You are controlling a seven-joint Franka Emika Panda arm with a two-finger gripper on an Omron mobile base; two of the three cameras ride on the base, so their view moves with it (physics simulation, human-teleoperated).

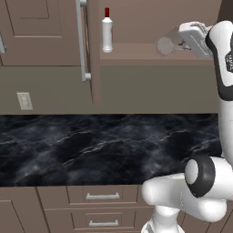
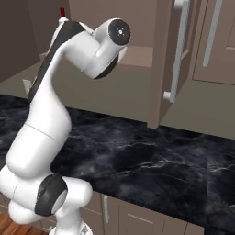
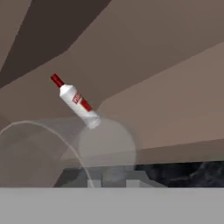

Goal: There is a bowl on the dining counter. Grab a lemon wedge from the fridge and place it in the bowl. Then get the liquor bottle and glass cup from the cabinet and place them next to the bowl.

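The cabinet (image 1: 45,32) stands open, its door (image 1: 86,50) swung out edge-on with a long silver handle. On its brown shelf (image 1: 136,53) the liquor bottle (image 1: 107,29) stands upright, white with a red cap; in the hand view the liquor bottle (image 3: 76,101) appears tilted, and in the right base view its red cap (image 2: 62,12) peeks over the arm. To its right the glass cup (image 1: 167,44) lies tipped on its side just above the shelf, with my gripper (image 1: 179,44) shut on its rim. In the hand view the glass cup (image 3: 107,146) sits right in front of the gripper (image 3: 113,180).
Below the cabinet runs a black marble counter (image 1: 91,145) with brown drawers (image 1: 102,196) under its front edge. A wall outlet (image 1: 24,100) sits on the grey-green wall. The open door (image 2: 167,59) juts out over the counter beside my arm.
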